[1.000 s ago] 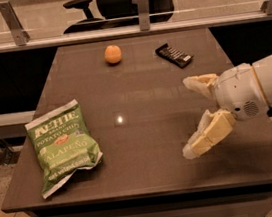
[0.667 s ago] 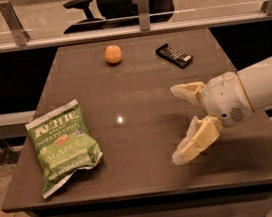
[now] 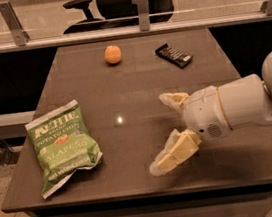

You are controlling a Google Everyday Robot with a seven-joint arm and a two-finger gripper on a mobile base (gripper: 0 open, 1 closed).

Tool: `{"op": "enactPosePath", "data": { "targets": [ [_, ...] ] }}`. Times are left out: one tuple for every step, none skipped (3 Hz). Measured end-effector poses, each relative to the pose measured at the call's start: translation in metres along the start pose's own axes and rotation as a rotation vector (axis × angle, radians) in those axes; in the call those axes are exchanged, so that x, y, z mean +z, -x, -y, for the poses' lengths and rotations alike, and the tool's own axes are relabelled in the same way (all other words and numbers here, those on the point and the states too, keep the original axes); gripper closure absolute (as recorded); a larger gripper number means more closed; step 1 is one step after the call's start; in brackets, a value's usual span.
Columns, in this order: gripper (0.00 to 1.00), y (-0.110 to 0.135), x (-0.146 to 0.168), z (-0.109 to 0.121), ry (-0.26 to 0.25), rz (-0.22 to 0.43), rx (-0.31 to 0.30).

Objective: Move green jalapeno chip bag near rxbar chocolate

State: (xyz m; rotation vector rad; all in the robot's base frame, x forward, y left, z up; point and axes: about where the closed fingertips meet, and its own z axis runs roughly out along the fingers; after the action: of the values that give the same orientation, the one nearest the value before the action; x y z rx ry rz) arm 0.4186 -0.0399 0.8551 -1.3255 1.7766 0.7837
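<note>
The green jalapeno chip bag (image 3: pixel 63 146) lies flat near the front left corner of the dark table (image 3: pixel 123 87). The rxbar chocolate (image 3: pixel 174 55), a small black wrapper, lies at the far right of the table. My gripper (image 3: pixel 160 133) hovers over the table's front middle, to the right of the bag and well apart from it. Its two pale fingers (image 3: pixel 175 152) are spread wide and hold nothing. The white arm reaches in from the right.
An orange fruit (image 3: pixel 113 54) sits at the far middle of the table, left of the bar. A glass rail with metal posts (image 3: pixel 143 6) runs behind the table. An office chair (image 3: pixel 106 3) stands beyond it.
My gripper has moved left across the table toward the chip bag, staying open. The bag, bar and orange have not moved.
</note>
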Motion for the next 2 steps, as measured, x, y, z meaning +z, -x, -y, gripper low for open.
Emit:
{"op": "enactPosePath", "data": {
  "targets": [
    [0.0, 0.004, 0.015, 0.003, -0.11, -0.029, 0.008],
    [0.0, 0.007, 0.026, 0.006, -0.162, -0.046, 0.013]
  ]
}}
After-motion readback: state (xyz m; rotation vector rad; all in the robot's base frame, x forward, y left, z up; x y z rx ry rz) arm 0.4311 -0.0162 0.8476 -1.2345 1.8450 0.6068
